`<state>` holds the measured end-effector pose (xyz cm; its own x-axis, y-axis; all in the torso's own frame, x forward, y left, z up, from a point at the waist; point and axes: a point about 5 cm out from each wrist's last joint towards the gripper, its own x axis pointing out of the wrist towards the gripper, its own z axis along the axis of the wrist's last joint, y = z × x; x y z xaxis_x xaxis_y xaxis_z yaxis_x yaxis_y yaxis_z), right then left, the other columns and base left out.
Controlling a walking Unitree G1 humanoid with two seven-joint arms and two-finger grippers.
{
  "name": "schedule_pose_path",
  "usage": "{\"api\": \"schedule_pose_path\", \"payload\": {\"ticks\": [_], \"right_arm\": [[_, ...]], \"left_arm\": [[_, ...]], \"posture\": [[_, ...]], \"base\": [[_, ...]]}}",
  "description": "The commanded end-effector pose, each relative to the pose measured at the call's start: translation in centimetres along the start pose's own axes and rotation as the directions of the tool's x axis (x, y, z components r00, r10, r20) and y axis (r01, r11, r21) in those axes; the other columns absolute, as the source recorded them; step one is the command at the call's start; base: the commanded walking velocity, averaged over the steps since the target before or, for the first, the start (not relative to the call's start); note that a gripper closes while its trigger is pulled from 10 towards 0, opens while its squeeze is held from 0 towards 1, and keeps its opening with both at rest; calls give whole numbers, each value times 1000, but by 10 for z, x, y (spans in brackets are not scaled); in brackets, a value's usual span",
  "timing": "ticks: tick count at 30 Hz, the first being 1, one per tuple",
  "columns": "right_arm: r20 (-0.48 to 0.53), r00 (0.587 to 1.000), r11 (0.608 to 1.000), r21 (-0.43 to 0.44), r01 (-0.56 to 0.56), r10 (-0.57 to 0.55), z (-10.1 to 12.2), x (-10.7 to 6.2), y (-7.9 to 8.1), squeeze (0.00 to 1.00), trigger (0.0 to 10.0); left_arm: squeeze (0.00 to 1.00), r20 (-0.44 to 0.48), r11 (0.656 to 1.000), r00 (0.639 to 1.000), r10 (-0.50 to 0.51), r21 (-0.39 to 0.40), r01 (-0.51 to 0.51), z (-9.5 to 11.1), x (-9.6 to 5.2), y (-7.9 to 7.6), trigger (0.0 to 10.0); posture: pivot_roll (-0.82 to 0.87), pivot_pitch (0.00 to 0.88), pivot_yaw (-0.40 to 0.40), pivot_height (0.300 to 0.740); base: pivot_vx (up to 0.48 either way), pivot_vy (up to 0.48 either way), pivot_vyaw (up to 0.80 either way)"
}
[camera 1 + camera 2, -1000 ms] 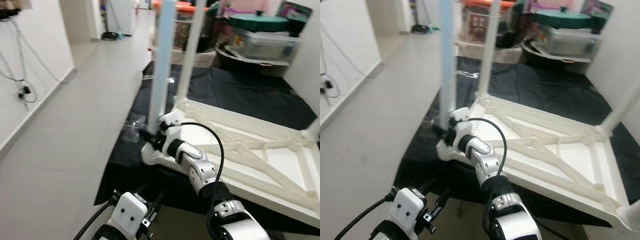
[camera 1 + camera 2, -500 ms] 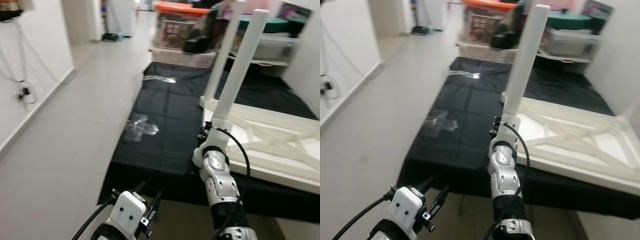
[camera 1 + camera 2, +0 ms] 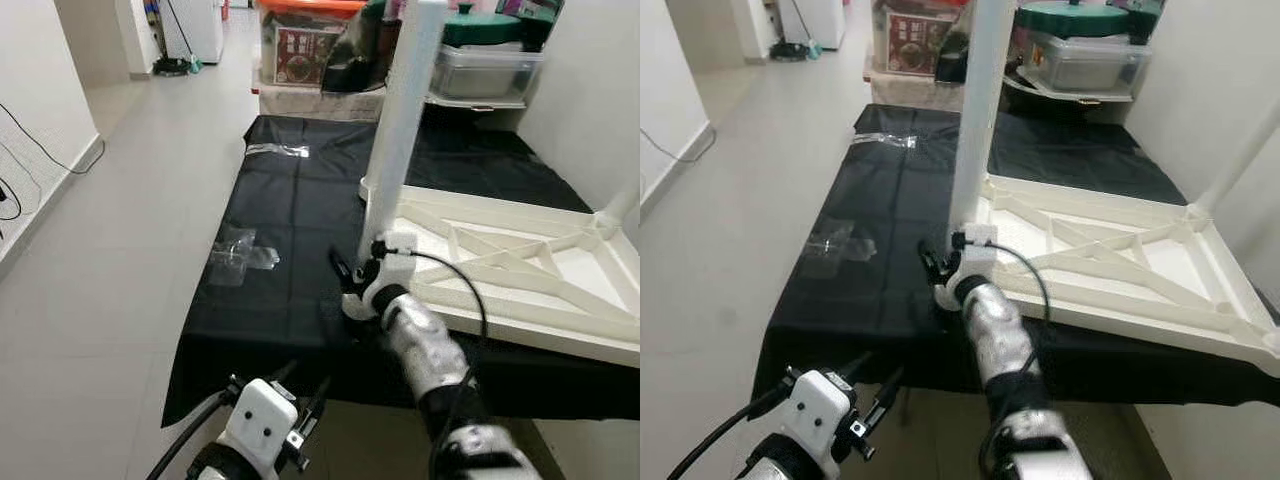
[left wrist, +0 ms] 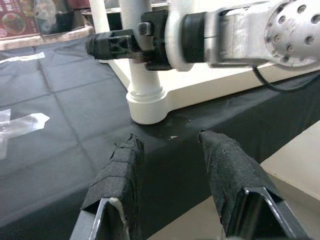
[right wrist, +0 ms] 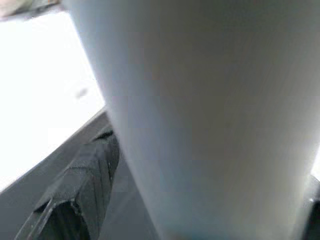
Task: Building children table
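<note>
Left wrist view: right gripper [image 4: 107, 45] open around table leg [image 4: 142, 75].

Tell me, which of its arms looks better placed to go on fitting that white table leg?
Probably the right: the right gripper is around the white leg near its socket, while the left gripper hangs open just off the mat's edge.

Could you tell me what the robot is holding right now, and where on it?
The right gripper is open around the white table leg near its base; the left gripper is open.
</note>
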<state>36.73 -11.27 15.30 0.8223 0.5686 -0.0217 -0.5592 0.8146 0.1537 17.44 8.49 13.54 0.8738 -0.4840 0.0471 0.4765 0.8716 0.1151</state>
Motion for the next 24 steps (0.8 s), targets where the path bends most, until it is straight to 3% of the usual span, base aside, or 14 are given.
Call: {"api": "schedule_pose_path", "payload": {"ticks": [1,2,3,4,6,8,10,14,15,19,20,23,24], "right_arm": [[-81,961,965,28,-262,264,-4,1,11,0,10000],[-118,924,932,33,-361,363,-3,-2,11,0,10000],[-118,924,932,33,-361,363,-3,-2,11,0,10000],[-140,897,907,41,-419,420,-2,-4,11,0,10000],[-205,801,824,55,-564,562,-4,-3,21,0,10000],[-205,801,824,55,-564,562,-4,-3,21,0,10000],[-243,746,774,34,-632,620,-5,2,31,0,10000],[-251,739,766,17,-643,625,-7,6,37,0,10000],[-245,721,747,20,-664,648,-9,8,44,0,0],[-234,708,731,15,-683,666,-11,9,51,0,0],[-173,744,756,1,-655,645,-12,11,55,0,0],[-158,762,771,-4,-637,628,-12,12,55,0,0],[-100,913,915,-44,-402,396,-10,20,44,0,0]], "left_arm": [[0,-18,1000,1000,-3,-15,3,-5,0,-1,10000],[0,-17,1000,1000,-3,-14,3,-5,0,-1,10000],[0,-17,1000,1000,-3,-14,3,-5,0,-1,10000],[0,-16,1000,1000,-3,-14,2,-5,0,-1,10000],[0,-16,1000,1000,-1,-13,1,-4,-1,-1,10000],[0,-16,1000,1000,-1,-13,1,-4,-1,-1,10000],[0,-16,1000,1000,0,-12,0,-4,-2,-2,10000],[0,-17,1000,1000,1,-12,-1,-4,-2,-2,10000],[0,-17,1000,1000,3,-12,-3,-4,-2,-2,10000],[0,-18,1000,1000,3,-12,-4,-4,-3,-2,10000],[0,-18,1000,1000,4,-13,-4,-4,-3,-2,10000],[0,-19,1000,1000,4,-13,-4,-4,-3,-2,10000],[0,-19,1000,1000,1,-16,-1,-4,-3,-2,10000]], "posture": [[119,54,-100,740],[120,54,-101,740],[120,54,-101,740],[120,54,-101,740],[130,56,-106,740],[130,56,-106,740],[136,59,-108,740],[135,58,-108,740],[136,59,-109,740],[136,59,-109,740],[131,58,-107,740],[131,58,-107,740],[129,53,-106,740]], "base": [[0,0,0],[0,0,0],[0,0,0],[0,0,0],[0,0,0],[0,0,0],[0,0,0],[0,0,0],[0,0,0],[0,0,0],[0,0,0],[0,0,0],[0,0,0]]}}
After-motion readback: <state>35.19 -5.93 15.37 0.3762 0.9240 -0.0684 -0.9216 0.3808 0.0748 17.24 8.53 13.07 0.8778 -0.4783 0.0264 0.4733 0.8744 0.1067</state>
